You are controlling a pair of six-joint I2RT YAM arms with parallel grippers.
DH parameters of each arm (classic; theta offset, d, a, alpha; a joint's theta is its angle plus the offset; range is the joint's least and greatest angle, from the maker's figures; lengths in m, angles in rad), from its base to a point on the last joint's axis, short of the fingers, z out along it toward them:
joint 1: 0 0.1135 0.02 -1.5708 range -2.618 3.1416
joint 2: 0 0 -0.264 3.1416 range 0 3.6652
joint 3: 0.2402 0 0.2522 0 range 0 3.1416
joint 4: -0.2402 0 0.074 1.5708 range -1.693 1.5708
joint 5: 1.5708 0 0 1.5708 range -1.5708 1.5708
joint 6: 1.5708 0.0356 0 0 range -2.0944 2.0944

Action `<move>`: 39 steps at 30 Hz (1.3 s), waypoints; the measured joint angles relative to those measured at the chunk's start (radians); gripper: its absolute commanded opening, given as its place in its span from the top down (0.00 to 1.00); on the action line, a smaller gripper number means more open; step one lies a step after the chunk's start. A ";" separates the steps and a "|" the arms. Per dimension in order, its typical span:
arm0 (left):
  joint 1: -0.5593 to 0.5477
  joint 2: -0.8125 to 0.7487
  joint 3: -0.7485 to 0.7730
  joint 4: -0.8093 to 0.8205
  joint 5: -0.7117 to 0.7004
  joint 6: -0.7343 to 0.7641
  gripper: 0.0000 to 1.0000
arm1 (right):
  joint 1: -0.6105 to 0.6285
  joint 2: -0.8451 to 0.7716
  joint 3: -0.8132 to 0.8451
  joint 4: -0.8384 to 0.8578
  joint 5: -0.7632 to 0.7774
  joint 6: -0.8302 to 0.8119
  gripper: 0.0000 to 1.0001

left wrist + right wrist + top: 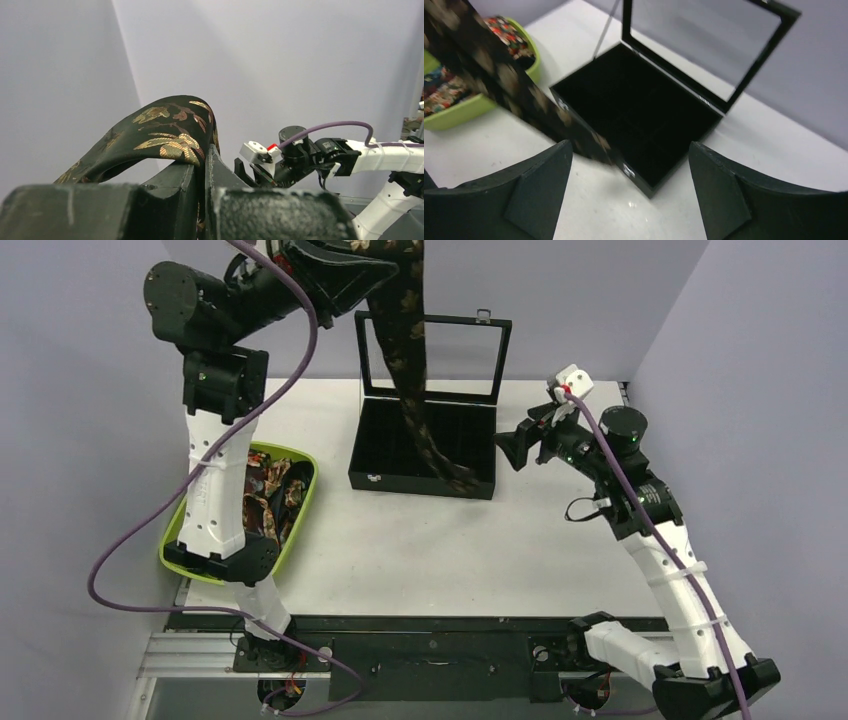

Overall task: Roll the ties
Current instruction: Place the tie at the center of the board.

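Note:
My left gripper (392, 265) is raised high at the back and shut on a dark tie with tan-gold florals (412, 380). The tie hangs down in front of the open black box (420, 480), its lower end reaching the box's right front part. In the left wrist view the tie (165, 132) arches over my closed fingers (190, 185). My right gripper (515, 448) is open and empty, hovering right of the box. In the right wrist view the hanging tie (504, 85) is blurred at the left, before the box (639, 115). More patterned ties (275, 490) lie in the green tray.
The green tray (300, 530) sits at the left, partly hidden by my left arm; it also shows in the right wrist view (469, 107). The box's glass lid (440, 350) stands upright at the back. Grey walls close in the table on three sides.

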 measured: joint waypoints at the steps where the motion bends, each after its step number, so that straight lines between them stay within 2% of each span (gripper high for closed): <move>1: -0.022 0.004 0.000 0.009 -0.006 0.006 1.00 | 0.022 -0.020 -0.025 0.044 0.002 0.014 0.19; 4: -0.084 0.019 -0.005 0.035 -0.019 0.022 1.00 | 0.121 -0.070 -0.101 0.190 0.022 0.042 0.19; 7: -0.130 0.018 -0.055 0.059 -0.015 0.038 1.00 | 0.206 -0.075 -0.132 0.262 0.025 0.049 0.19; 12: -0.161 0.006 -0.193 0.056 0.017 0.051 1.00 | 0.248 -0.085 -0.139 0.269 0.032 0.027 0.19; 17: -0.187 -0.040 -0.401 0.017 0.058 0.064 1.00 | 0.249 -0.163 -0.137 0.211 0.108 -0.103 0.19; 23: -0.304 -0.067 -0.570 -0.087 0.145 0.097 1.00 | 0.249 -0.296 -0.159 0.198 0.230 -0.357 0.19; 26: -0.377 -0.067 -0.583 -0.194 0.154 0.166 1.00 | 0.249 -0.324 -0.147 0.163 0.298 -0.404 0.16; 29: -0.458 -0.064 -0.568 -0.335 0.105 0.303 1.00 | 0.247 -0.322 -0.112 0.097 0.423 -0.395 0.13; 31: -0.517 -0.049 -0.544 -0.431 0.034 0.412 1.00 | 0.220 -0.311 -0.072 0.043 0.516 -0.369 0.12; 33: -0.591 -0.017 -0.522 -0.501 -0.071 0.527 1.00 | 0.142 -0.298 -0.023 -0.003 0.584 -0.335 0.12; 36: -0.692 0.067 -0.517 -0.537 -0.237 0.653 1.00 | -0.062 -0.274 0.050 -0.074 0.624 -0.278 0.12; 38: -0.732 0.140 -0.516 -0.542 -0.314 0.703 0.79 | -0.234 -0.259 0.090 -0.124 0.612 -0.246 0.13; 39: -0.748 0.192 -0.512 -0.543 -0.357 0.726 0.53 | -0.312 -0.249 0.107 -0.149 0.602 -0.233 0.14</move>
